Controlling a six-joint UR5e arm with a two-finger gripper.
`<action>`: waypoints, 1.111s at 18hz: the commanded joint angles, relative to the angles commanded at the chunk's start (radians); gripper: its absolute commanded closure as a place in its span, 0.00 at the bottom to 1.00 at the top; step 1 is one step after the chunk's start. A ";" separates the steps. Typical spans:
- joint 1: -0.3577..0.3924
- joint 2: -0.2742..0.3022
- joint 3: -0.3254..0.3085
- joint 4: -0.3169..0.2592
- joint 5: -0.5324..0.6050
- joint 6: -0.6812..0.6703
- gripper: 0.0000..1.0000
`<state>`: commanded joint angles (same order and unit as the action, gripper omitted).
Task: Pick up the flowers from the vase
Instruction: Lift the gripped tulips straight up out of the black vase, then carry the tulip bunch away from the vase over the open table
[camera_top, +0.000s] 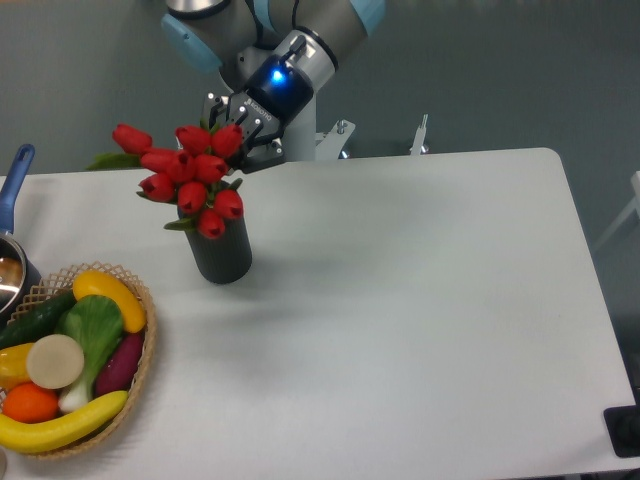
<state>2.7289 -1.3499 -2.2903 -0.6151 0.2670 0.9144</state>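
The gripper (238, 133) is reaching down from the arm at the far edge of the scene, and its dark fingers (250, 128) are closing around the flowers (190, 178) just behind the red buds, so it is clamped on the bunch. A blue light is glowing on the wrist above the gripper. The flowers are leaning to the left, with the buds spreading out over the far left part of the white surface (400, 300) and one green leaf pointing to the left edge of the bunch. The lowest buds are hanging right over the mouth of the vase (222, 255); the stems are hidden behind the buds, so it is not possible to tell how much of them is sitting inside the vase. The vase is standing upright on the surface, directly under the bunch. Near the left edge, on the near side, a woven basket (140, 385) is holding colourful fruit and vegetables, well apart from the vase. At the left border a metal pot with a blue handle (14, 180) is partly showing.
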 joint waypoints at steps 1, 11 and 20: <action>0.000 0.003 0.008 0.000 -0.008 -0.024 1.00; 0.087 0.002 0.153 0.000 -0.104 -0.267 1.00; 0.167 -0.081 0.270 0.000 -0.112 -0.269 1.00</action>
<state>2.8961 -1.4309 -2.0205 -0.6151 0.1549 0.6456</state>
